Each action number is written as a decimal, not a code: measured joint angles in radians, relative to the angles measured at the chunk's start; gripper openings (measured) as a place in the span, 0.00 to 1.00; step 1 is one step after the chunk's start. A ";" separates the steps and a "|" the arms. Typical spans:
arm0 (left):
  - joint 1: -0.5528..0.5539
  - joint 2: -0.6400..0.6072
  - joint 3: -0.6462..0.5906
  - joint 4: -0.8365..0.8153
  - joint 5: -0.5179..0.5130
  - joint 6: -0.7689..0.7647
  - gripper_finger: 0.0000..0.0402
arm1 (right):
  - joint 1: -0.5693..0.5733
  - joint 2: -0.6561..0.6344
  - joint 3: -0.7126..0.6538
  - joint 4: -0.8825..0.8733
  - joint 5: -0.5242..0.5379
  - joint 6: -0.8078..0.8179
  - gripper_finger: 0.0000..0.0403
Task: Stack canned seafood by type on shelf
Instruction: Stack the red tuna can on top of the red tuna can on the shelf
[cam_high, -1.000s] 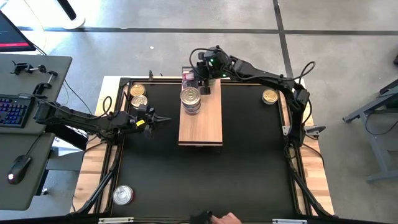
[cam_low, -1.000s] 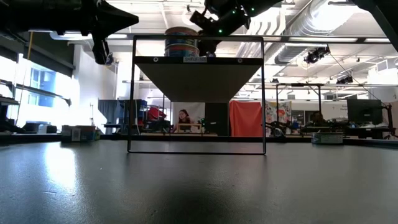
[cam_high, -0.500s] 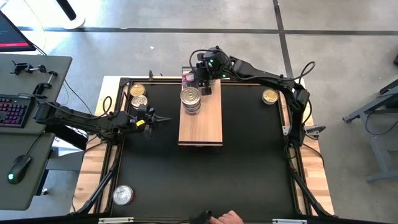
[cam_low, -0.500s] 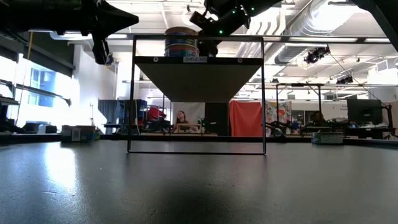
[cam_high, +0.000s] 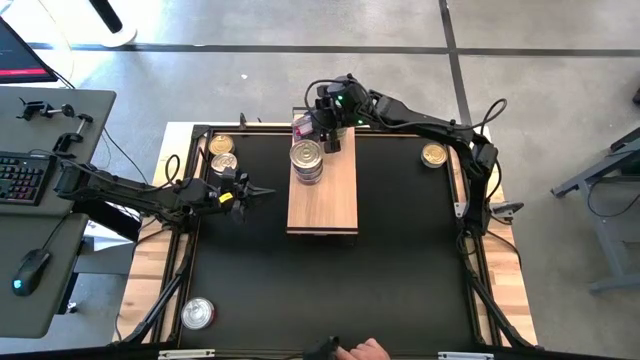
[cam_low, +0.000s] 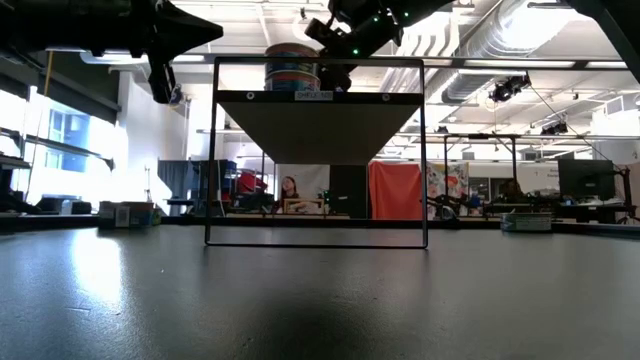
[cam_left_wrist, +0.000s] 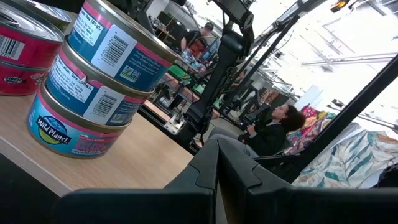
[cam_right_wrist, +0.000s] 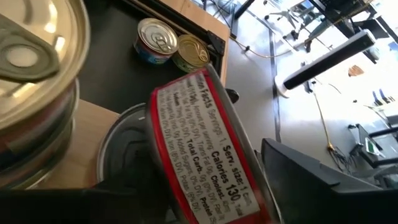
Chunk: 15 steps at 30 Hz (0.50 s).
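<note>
The shelf (cam_high: 325, 195) is a light-wood plank on a black frame (cam_low: 315, 150), standing mid-table. A stack of three blue-labelled cans (cam_high: 307, 160) (cam_left_wrist: 93, 81) stands on its far half. Behind them are red-labelled cans (cam_left_wrist: 22, 50). My right gripper (cam_high: 322, 128) hovers over the shelf's far end. Between its fingers is a red-labelled can (cam_right_wrist: 205, 149), tilted on edge over another can's lid (cam_right_wrist: 121, 152). My left gripper (cam_high: 258, 192) (cam_left_wrist: 217, 168) waits shut to the shelf's left, pointing level at the blue stack. My right gripper has the tilted red-labelled can between its fingers, which come slanting down from the table's right side. The can's flat faces turn toward the fingers and its label wall (cam_right_wrist: 211, 155) faces the wrist camera. Whether either finger (cam_right_wrist: 311, 180) touches it, I cannot tell.
Loose cans lie on the black mat: two at the far left (cam_high: 223, 153), a gold one at the far right (cam_high: 433, 154), one at the near left (cam_high: 198, 314). A person's hand (cam_high: 365, 350) shows at the near edge. The mat in front of the shelf is bare.
My right gripper has rolled a little at the shelf's far end without shifting place, and the red-labelled can between its fingers has tipped slightly with it.
</note>
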 joint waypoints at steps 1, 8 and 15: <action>0.000 0.000 0.000 0.000 0.000 0.000 0.00 | 0.000 0.000 0.000 0.001 0.008 0.000 0.57; 0.000 0.000 0.000 -0.016 0.000 0.001 0.00 | 0.000 0.000 0.000 0.023 0.071 0.000 0.57; 0.000 0.000 0.000 -0.024 0.000 0.001 0.00 | 0.003 0.000 0.000 0.037 0.067 0.035 0.57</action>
